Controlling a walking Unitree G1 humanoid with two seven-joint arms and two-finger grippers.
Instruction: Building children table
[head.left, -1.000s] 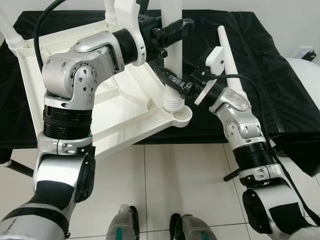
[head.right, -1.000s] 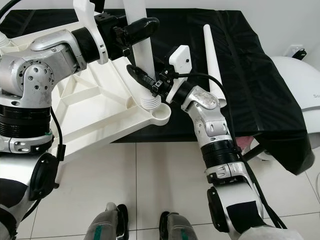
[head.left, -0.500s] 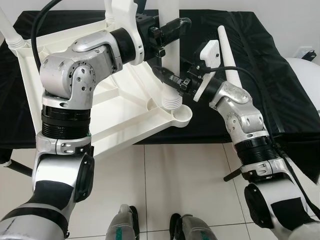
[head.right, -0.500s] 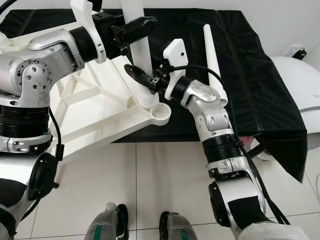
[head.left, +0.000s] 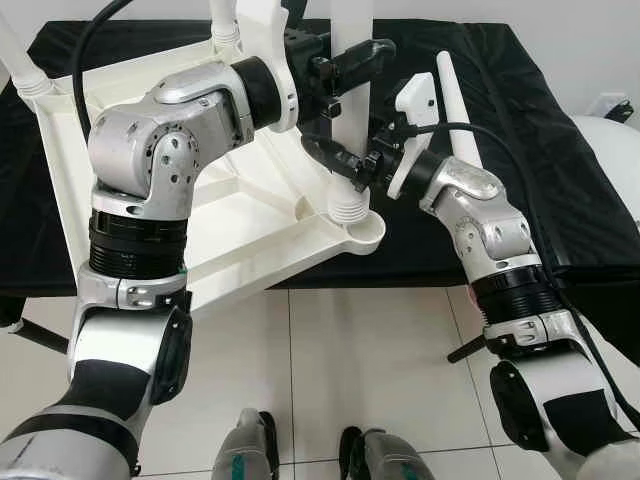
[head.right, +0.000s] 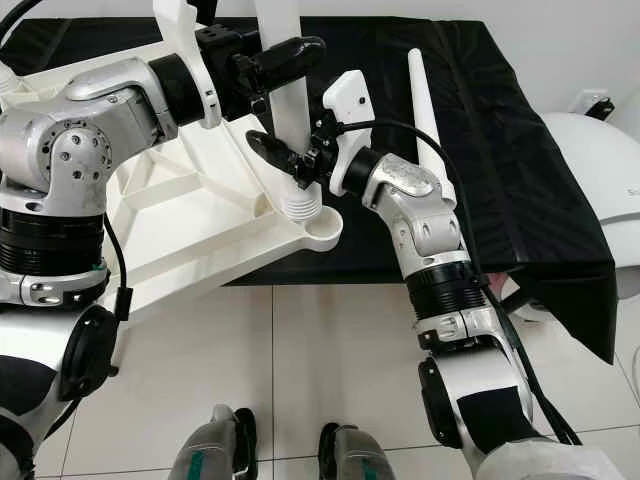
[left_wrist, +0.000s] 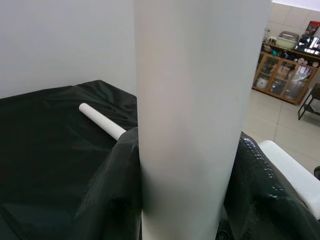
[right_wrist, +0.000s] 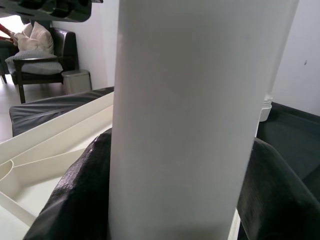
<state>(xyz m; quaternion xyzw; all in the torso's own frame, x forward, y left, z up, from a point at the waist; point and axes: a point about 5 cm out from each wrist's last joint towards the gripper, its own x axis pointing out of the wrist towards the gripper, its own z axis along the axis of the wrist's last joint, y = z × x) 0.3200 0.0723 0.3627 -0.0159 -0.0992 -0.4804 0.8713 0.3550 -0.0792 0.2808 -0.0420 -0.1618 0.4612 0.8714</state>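
The white table top (head.left: 250, 240) lies upside down on the black-covered bench. One white table leg (head.left: 347, 110) stands upright in its near right corner, with a ribbed collar (head.left: 347, 205) at its foot. My left gripper (head.left: 352, 62) is shut on this leg high up. My right gripper (head.left: 338, 160) is shut on the same leg lower down, just above the collar. In both wrist views the leg (left_wrist: 200, 115) (right_wrist: 195, 115) sits tight between black fingers (left_wrist: 110, 190) (right_wrist: 75, 195). A loose leg (head.left: 455, 110) lies on the cloth behind my right wrist.
Two more legs (head.left: 20, 62) (head.left: 222, 22) stand up at the far corners of the table top. The black cloth (head.left: 540, 150) hangs over the bench's right edge. A white rounded object (head.left: 612, 140) sits at the far right. My feet (head.left: 250, 450) stand on tiled floor.
My right wrist has barely moved, its fingers still at about the same place on the upright leg. The left gripper keeps its hold near the top.
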